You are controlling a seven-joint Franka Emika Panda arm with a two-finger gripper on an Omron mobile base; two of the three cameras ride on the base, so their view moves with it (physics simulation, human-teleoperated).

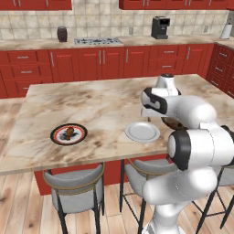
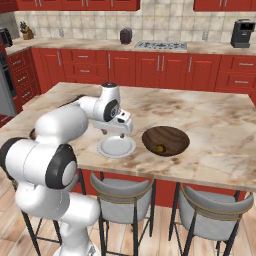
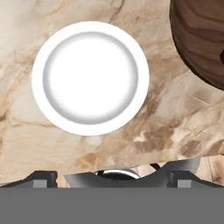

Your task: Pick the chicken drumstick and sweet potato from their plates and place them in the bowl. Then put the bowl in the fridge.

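Observation:
The chicken drumstick (image 1: 69, 133) lies on the red-ringed plate (image 1: 55, 135) at the island's front left. The pale grey-white plate (image 1: 142, 131) (image 2: 116, 146) (image 3: 91, 78) sits bare near the front edge. Right of it stands the dark wood-grain bowl (image 2: 165, 140) (image 3: 199, 39), half hidden by my arm in the left base view. A small yellowish-brown patch (image 2: 160, 148) shows inside the bowl and looks like the sweet potato's end. My gripper (image 2: 121, 136) (image 3: 113, 178) hangs just above the pale plate's near rim, open, with nothing between its fingers. The fridge is out of view.
Grey stools (image 1: 75, 180) (image 2: 120, 192) are tucked under the island's front edge. The back counter carries a coffee machine (image 1: 160, 27), a cooktop (image 1: 98, 41) and a dark jar (image 1: 62, 34). Bare marble (image 1: 100, 100) spreads behind the plates.

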